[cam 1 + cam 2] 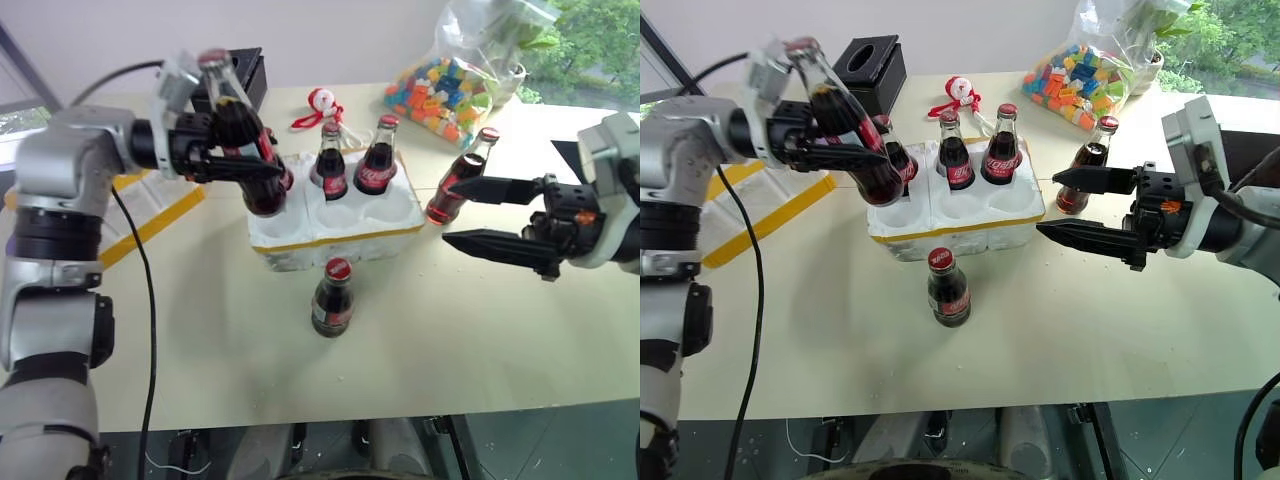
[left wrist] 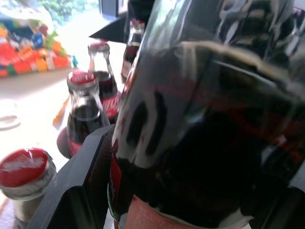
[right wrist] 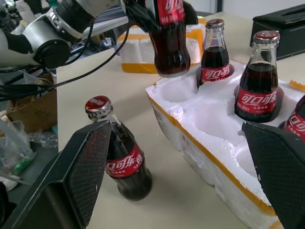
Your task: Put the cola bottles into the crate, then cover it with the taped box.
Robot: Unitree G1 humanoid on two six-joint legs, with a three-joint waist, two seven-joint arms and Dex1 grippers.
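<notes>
Over table [image 1: 420, 330], left fingers [image 1: 240, 165] hold cola bottle [image 1: 245, 140] above crate [image 1: 335, 225].

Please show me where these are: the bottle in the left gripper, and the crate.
Held cola bottle [image 1: 845, 125], right eye view, on its dark body.
Crate [image 1: 970, 225], right eye view, on its white front wall.

looks like a robot lab or test room: plain table [image 1: 420, 330] by a window [image 1: 1230, 40], bag of toy blocks [image 1: 440, 85], cardboard box [image 3: 24, 107] and loose cables [image 3: 24, 81] beside it
</notes>
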